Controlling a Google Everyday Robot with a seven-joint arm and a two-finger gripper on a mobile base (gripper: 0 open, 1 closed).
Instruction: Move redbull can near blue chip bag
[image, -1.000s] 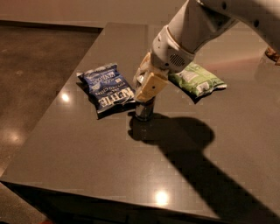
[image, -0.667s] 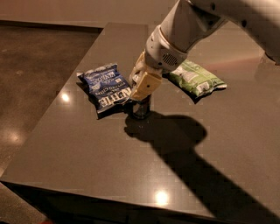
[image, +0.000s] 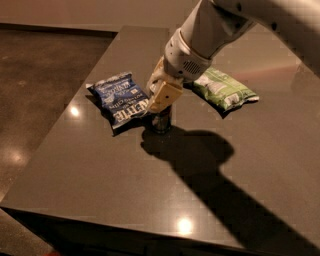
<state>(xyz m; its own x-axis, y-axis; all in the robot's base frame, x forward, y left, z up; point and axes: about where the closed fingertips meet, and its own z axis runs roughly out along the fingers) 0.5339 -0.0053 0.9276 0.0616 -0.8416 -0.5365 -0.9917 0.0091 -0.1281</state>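
Treating the redbull can (image: 161, 124) as light, slick and dentable, we grasp mid-body; the hand (image: 161, 101) sits at its 12 o'clock, jaws opening.

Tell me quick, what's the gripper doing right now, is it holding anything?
The gripper: opening at the top of the redbull can, which stands upright on the table right beside the blue chip bag.

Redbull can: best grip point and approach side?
Pinch the redbull can across its upper sidewall, coming from above. It stands upright and slim, with the blue chip bag lying close beside it. The gripper sits right over its top.
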